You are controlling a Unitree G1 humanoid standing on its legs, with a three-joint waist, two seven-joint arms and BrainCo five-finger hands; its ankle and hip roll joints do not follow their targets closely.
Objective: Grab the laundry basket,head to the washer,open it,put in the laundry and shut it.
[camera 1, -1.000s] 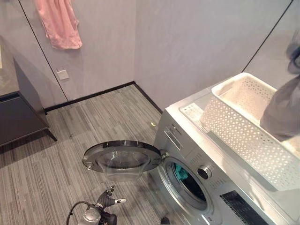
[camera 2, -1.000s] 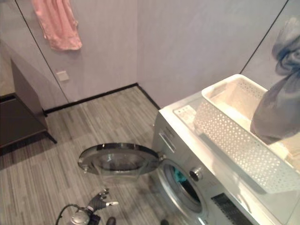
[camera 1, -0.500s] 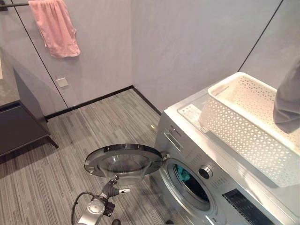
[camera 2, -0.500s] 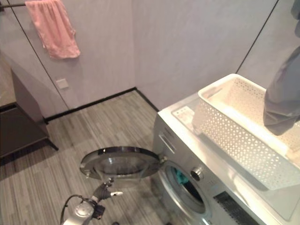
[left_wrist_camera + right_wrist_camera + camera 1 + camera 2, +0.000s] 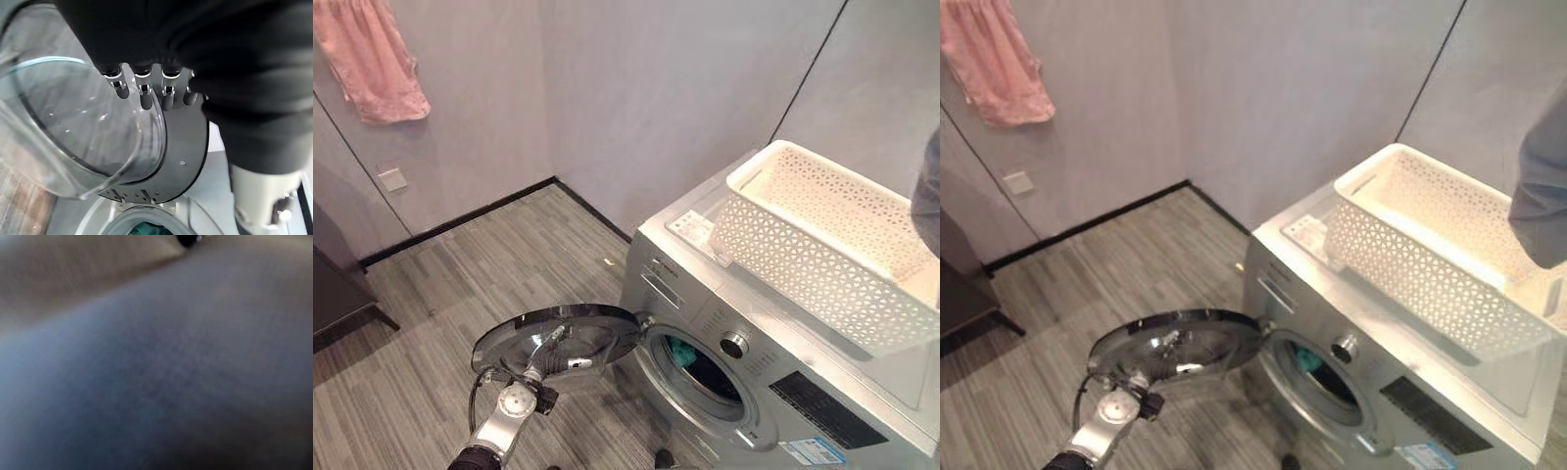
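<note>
The silver washer (image 5: 773,392) stands at the right with its round glass door (image 5: 558,338) swung wide open. A teal garment (image 5: 680,351) lies inside the drum. On the washer's top sits the white perforated laundry basket (image 5: 822,235). My left hand (image 5: 546,354) is at the door, open, its straight fingers (image 5: 142,93) against the domed glass (image 5: 73,132). A grey garment (image 5: 1542,191) hangs in the air over the basket's right end. That same grey cloth (image 5: 156,372) lies right in front of the right wrist camera and hides my right hand.
The washer stands near a corner of grey walls on a striped grey floor (image 5: 440,294). A pink towel (image 5: 372,59) hangs on the left wall above a wall socket (image 5: 391,179). A dark cabinet (image 5: 333,294) stands at the far left.
The camera has turned, shifting the whole scene left. My left hand has risen from the floor side up to the door's glass. The grey garment hangs further right, mostly past the edge.
</note>
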